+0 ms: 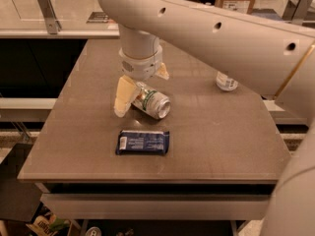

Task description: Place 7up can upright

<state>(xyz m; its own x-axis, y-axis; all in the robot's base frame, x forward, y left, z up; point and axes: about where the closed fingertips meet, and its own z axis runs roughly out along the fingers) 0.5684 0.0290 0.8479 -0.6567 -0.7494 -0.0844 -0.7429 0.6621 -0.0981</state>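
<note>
so the 7up can isn't upright, it's lying on its side pretty much in the middle of the brown table. Its long axis runs roughly from 10 o'clock to 4 o'clock, and the shiny round end faces 4 o'clock, toward the near right. You can make out the green label wrapped around the body. The gripper hangs right over the 10 o'clock end of the can, coming straight down off the big cream arm that sweeps in from the upper right. Its fingers are spread apart, not pinched. The wide cream finger sits at the can's 9 o'clock side, right against it or just beside it, honestly can't tell if it's touching. The other fingertip pokes out at about 1 o'clock from the can, a bit apart from it. So the far end of the can sits between the two fingers, but nothing looks clamped. At 6 o'clock from the can, near but not touching, a dark-blue snack packet lies flat. Over at 2 o'clock, well apart, is the bottom of a clear water bottle, mostly hidden behind the arm.
</note>
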